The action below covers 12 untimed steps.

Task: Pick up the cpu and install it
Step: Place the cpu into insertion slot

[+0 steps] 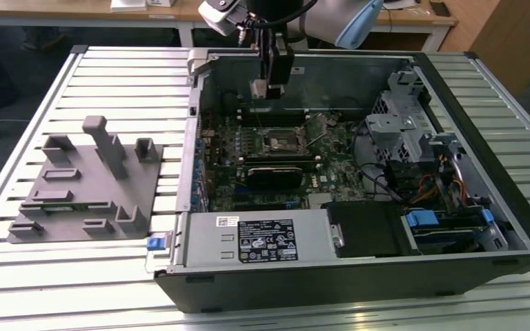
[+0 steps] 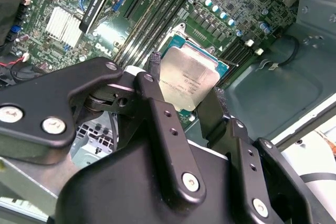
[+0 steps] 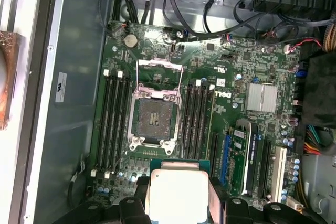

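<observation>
My gripper [image 1: 267,88] hangs over the back of the open computer case [image 1: 486,207], shut on the cpu [image 1: 259,88]. The cpu [image 2: 186,80] is a thin square chip with a silvery top, clamped by its edges between the two black fingers [image 2: 163,124]. In the first wrist view the cpu [image 3: 176,192] sits a short way off from the black motherboard socket [image 3: 154,119], whose metal frame is swung up. In the exterior view the socket [image 1: 279,143] lies on the board, lower in the picture than the gripper and well below it.
Memory slots [image 3: 113,119] flank the socket on both sides. An expansion card [image 1: 279,176], a silver power supply [image 1: 260,238] and a drive cage [image 1: 413,131] fill the case. A grey plastic fixture [image 1: 85,186] with upright blocks stands on the slatted table at the exterior view's left.
</observation>
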Each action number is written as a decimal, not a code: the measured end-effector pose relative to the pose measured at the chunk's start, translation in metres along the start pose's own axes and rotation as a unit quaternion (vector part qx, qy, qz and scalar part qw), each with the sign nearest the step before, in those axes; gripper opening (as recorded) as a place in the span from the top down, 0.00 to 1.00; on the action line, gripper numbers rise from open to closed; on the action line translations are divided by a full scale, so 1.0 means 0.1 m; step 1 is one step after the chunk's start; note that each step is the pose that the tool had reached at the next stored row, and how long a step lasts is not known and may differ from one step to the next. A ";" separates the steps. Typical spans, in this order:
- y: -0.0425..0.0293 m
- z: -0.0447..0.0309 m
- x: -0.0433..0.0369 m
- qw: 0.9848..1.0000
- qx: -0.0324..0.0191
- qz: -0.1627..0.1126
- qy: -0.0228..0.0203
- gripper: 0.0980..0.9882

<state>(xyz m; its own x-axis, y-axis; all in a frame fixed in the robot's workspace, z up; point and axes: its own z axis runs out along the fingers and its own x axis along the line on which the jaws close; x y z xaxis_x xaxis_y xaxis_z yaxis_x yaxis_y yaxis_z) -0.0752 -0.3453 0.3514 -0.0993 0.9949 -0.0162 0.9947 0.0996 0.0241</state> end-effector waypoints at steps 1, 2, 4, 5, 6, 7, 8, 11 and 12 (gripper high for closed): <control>0.000 0.004 0.000 1.000 0.000 0.000 0.000 0.52; 0.000 0.008 0.000 1.000 0.000 0.000 0.000 0.52; 0.000 0.016 0.000 1.000 0.000 0.000 0.000 0.52; 0.000 0.020 0.000 1.000 0.000 0.000 0.000 0.52; 0.000 0.024 0.000 1.000 0.000 0.000 0.000 0.52; -0.001 0.029 0.001 1.000 0.000 0.000 0.000 0.52; -0.001 0.033 0.001 1.000 0.000 0.000 0.000 0.52; -0.001 0.044 0.001 1.000 0.000 0.000 0.000 0.52; -0.001 0.048 0.001 1.000 0.000 0.000 0.000 0.52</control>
<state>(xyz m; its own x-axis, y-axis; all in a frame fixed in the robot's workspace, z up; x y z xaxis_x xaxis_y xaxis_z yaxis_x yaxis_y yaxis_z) -0.0752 -0.3452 0.3466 -0.0993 0.9949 -0.0166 0.9947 0.0996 0.0240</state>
